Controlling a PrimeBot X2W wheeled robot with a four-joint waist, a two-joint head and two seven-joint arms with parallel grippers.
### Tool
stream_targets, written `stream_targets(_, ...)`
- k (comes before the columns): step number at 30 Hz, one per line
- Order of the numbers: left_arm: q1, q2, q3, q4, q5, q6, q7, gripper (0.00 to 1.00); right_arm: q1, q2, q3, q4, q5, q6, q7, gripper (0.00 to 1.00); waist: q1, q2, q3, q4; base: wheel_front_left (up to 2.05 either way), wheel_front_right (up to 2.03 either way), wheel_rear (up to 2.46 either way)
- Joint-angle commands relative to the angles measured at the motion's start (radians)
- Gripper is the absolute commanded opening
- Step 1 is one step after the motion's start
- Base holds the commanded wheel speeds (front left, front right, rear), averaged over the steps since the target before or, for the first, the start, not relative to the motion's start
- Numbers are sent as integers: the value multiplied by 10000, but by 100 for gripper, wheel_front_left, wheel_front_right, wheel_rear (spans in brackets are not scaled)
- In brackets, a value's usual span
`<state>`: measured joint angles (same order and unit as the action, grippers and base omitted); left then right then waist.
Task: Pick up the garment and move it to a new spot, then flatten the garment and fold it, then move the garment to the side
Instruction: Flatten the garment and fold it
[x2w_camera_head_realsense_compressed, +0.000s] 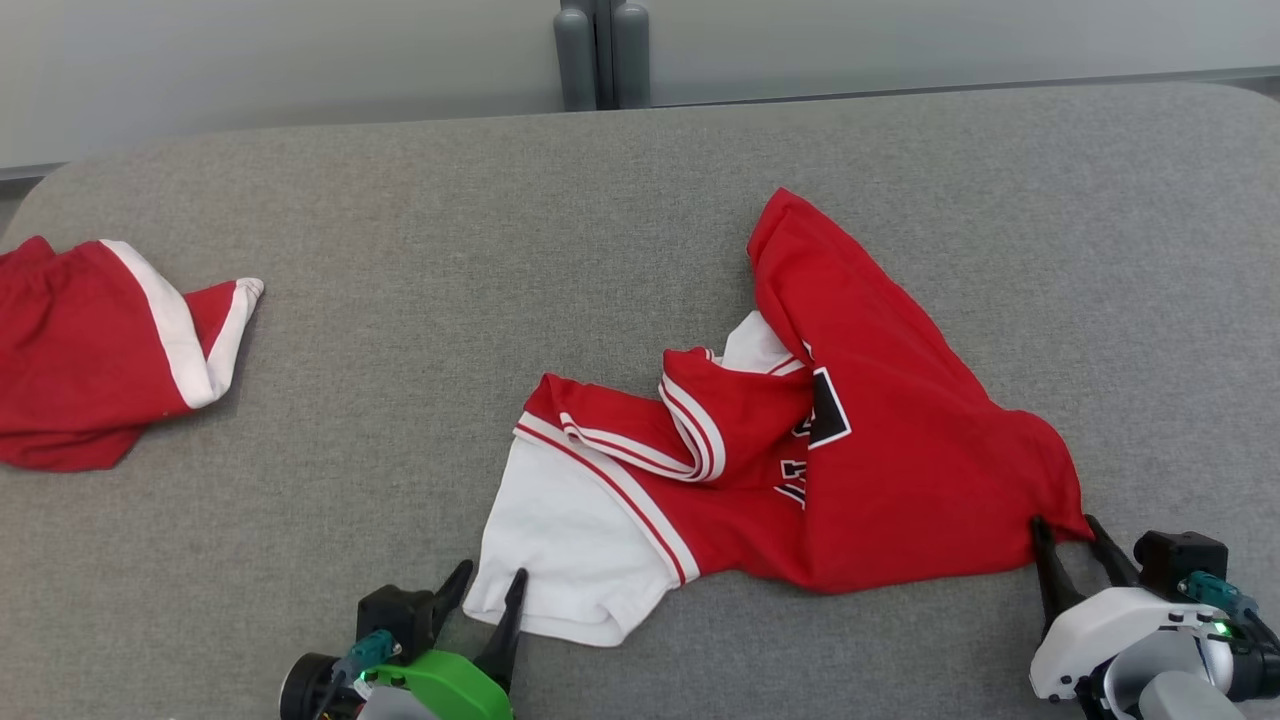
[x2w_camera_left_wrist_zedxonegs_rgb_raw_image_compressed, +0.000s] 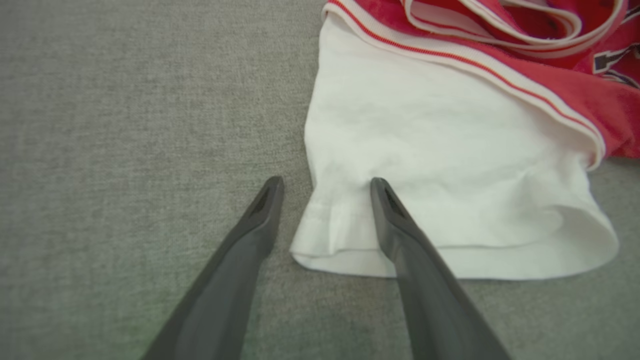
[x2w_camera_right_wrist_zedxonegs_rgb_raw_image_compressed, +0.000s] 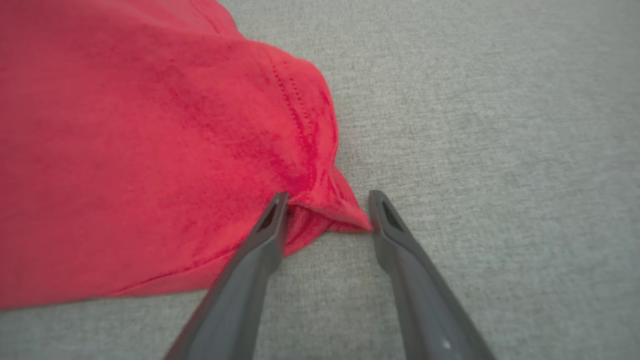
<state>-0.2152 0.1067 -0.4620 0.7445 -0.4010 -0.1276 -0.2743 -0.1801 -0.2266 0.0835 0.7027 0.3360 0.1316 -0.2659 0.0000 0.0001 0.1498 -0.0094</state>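
**Tool state.** The left tool (x2w_camera_head_realsense_compressed: 490, 583) is open. In the left wrist view its two fingers straddle the outer corner of the white sleeve (x2w_camera_left_wrist_zedxonegs_rgb_raw_image_compressed: 425, 190): one finger lies on the cloth, the other on bare bench (x2w_camera_head_realsense_compressed: 640, 180) just beside the sleeve edge. The right tool (x2w_camera_head_realsense_compressed: 1067, 530) is also open. In the right wrist view the red hem corner (x2w_camera_right_wrist_zedxonegs_rgb_raw_image_compressed: 345, 217) sits between its fingertips and touches both. Neither tool grips anything.

**Work piece.** The garment (x2w_camera_head_realsense_compressed: 900, 450), a red jersey with white trim, lies crumpled near the middle of the bench's near edge. Its collar area is folded over the chest lettering, and one end trails toward the far edge. A second red garment (x2w_camera_head_realsense_compressed: 80, 360) lies well apart at the left edge.

**Step in hand.** Judged from the layout, this is a grasp at two outer corners, made in order to lift or spread the garment. Flattening and folding are not yet done.

**Next move.** Both tools should close on cloth only. The left tool's outer finger must catch the sleeve edge rather than slide over it. The right hold is narrow and may slip.
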Motion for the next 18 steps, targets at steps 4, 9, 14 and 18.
stream_targets(4, 104, 25, -344, 8, -405, -44, 159, 0, -123, -61, 147, -186, 325, -17, 23, 0, 0, -1, -122, 35, 0, 0, 0)
stream_targets(9, 212, 222, -55, -889, -704, -43, 99, 0, 293, -112, 175, -1350, 548, -17, 14, 0, 0, -1, -338, 56, 0, 0, 0)
stream_targets(14, 66, 527, 397, -2106, -773, -43, 99, 0, 394, -235, 286, -2761, 805, -17, 12, 0, 0, -1, -520, -16, 0, 0, 0)
stream_targets(18, -587, 910, 515, -2865, -900, -43, 100, 0, -107, -479, 684, -3497, 994, -17, 12, 0, 0, -1, -554, -78, 0, 0, 0)
